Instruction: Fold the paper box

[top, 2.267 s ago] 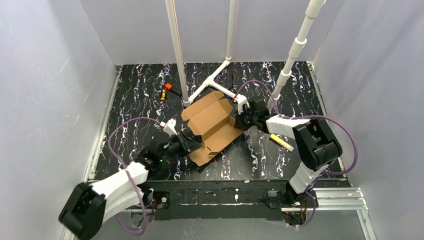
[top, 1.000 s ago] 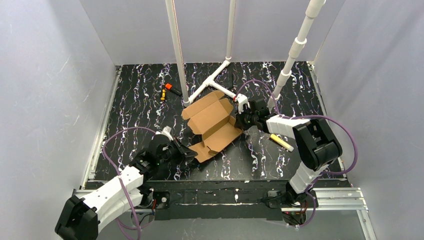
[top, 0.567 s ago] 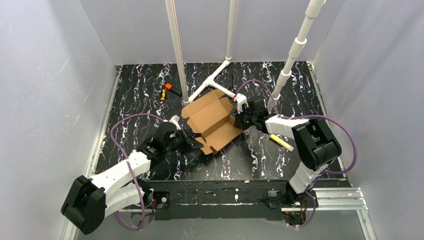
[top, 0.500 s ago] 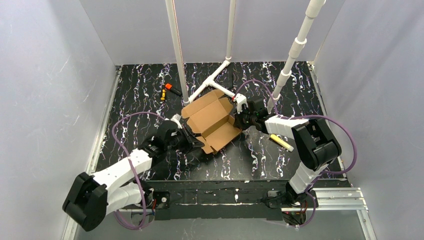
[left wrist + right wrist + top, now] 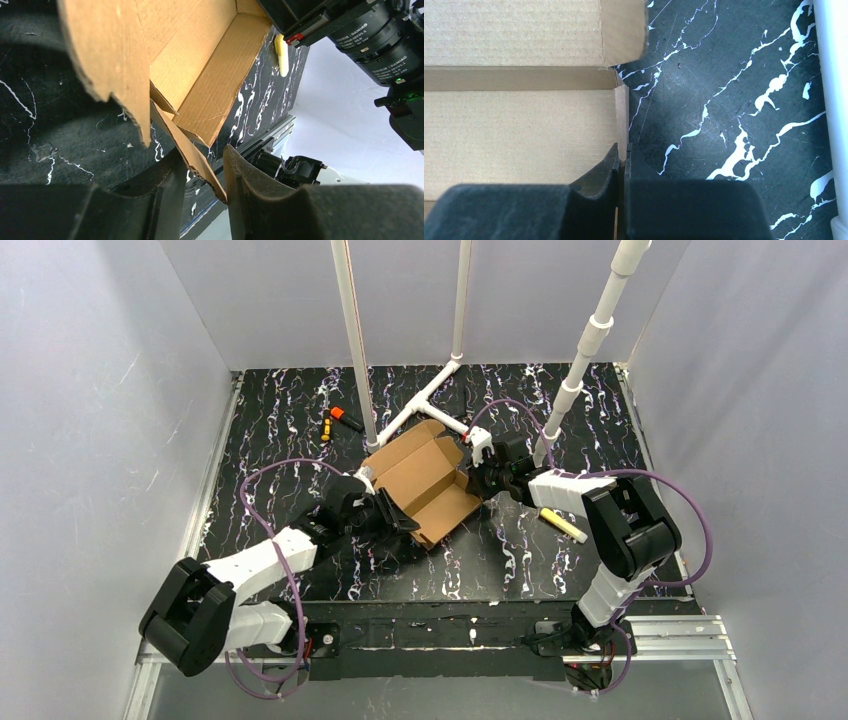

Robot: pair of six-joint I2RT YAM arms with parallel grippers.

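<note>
A robotics laboratory test cell is shown. A black marbled tabletop [image 5: 280, 440] is closed in on the left, right and far sides by plain grey panels [image 5: 100, 390], as is done for a recording booth. The left arm [image 5: 262, 562] and the right arm [image 5: 600, 590] are bolted side by side at the near edge, where an aluminium rail [image 5: 680, 625] is fitted. White plastic pipes [image 5: 352, 340] are set up as a frame at the far side.
</note>
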